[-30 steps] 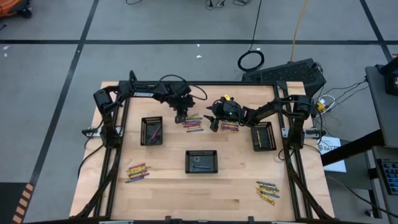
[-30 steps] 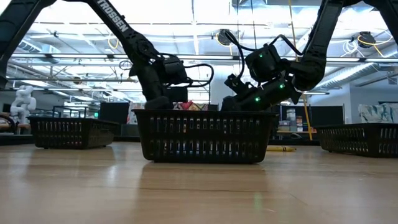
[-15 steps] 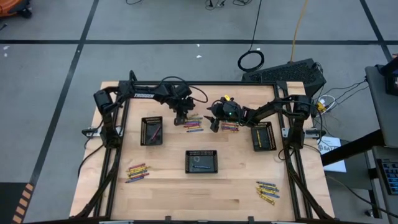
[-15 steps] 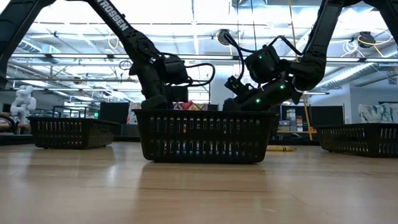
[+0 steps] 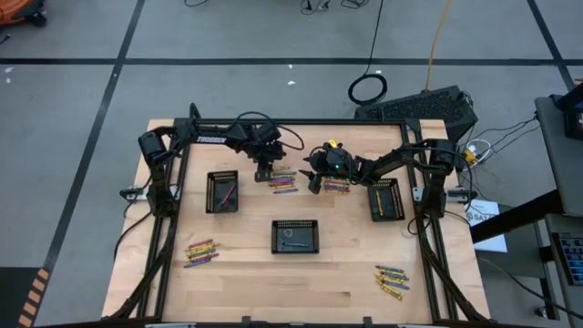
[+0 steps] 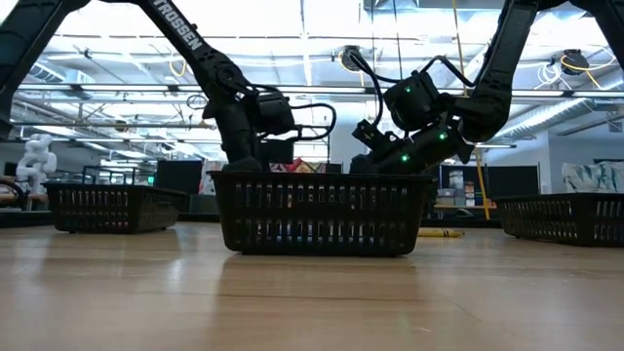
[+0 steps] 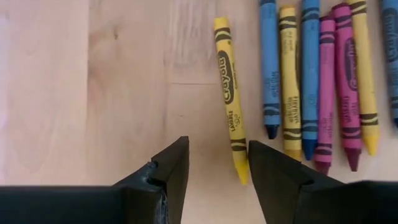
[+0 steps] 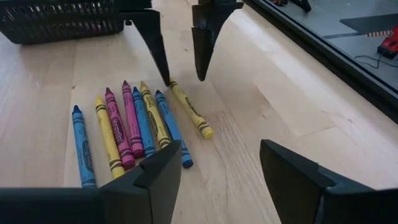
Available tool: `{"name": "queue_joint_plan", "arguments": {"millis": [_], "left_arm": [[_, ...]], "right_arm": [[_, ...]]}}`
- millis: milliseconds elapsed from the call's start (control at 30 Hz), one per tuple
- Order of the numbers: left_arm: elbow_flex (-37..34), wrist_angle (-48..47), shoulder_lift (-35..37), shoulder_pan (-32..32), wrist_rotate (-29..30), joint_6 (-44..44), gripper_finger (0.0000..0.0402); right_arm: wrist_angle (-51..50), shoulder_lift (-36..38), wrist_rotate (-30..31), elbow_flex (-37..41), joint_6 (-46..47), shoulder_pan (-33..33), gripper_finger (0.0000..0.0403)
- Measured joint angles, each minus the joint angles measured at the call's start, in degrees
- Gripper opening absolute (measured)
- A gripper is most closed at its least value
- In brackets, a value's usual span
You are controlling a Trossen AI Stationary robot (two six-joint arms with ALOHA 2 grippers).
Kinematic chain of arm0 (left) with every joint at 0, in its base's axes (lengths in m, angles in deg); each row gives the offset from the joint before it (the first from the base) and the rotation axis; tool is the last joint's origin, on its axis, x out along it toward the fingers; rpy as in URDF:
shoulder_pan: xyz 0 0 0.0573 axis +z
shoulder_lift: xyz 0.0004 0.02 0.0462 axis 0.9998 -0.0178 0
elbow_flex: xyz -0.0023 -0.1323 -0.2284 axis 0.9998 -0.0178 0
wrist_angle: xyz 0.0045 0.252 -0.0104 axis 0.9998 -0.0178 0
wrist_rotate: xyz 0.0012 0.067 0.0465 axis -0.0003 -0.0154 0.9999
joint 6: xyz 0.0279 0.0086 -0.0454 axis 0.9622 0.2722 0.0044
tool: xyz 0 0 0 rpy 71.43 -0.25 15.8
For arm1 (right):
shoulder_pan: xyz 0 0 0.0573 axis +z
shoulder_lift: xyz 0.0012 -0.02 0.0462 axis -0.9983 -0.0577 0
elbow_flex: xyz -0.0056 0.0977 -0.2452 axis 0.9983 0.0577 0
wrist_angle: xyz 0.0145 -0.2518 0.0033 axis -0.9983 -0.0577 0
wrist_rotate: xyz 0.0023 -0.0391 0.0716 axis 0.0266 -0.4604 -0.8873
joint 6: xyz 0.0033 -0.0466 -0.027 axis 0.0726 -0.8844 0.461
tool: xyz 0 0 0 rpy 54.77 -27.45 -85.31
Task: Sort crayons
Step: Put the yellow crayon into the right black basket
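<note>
Left tool point(image 7: 214, 165): released, empty, tips just above the tabletop point(image 7: 93, 93), astride the tip of a lone yellow crayon point(image 7: 228, 99). Crayon row point(image 7: 323, 81): blue, yellow, blue, pink, pink, yellow, blue, lying side by side just beyond that crayon. Right tool point(image 8: 221, 171): released, empty, held over the tabletop near the same row's opposite end, facing the left tool. Black tray point(image 8: 59, 22): on the tabletop, beyond the row.
</note>
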Motion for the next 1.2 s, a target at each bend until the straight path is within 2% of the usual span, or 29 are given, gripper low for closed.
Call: {"name": "queue_joint_plan", "arguments": {"millis": [300,800,933,1200], "left_arm": [[0.0,1.5,0.0,0.3,1.5,0.4,0.0163],[0.2,2.3,-3.0,-0.2,-0.2,4.7,0.016],[0.2,2.6,-3.1,-0.1,-0.3,4.5,0.0128],[0.1,2.6,-3.2,-0.1,-0.3,4.6,0.0011]], "right_arm": [[0.0,0.0,0.0,0.0,0.0,0.0,0.0203],[0.0,0.0,0.0,0.0,0.6,0.0,0.0203],[0.0,0.0,0.0,0.0,0.7,0.0,0.0203],[-0.2,1.2,0.0,0.0,3.2,0.0,0.0203]]}}
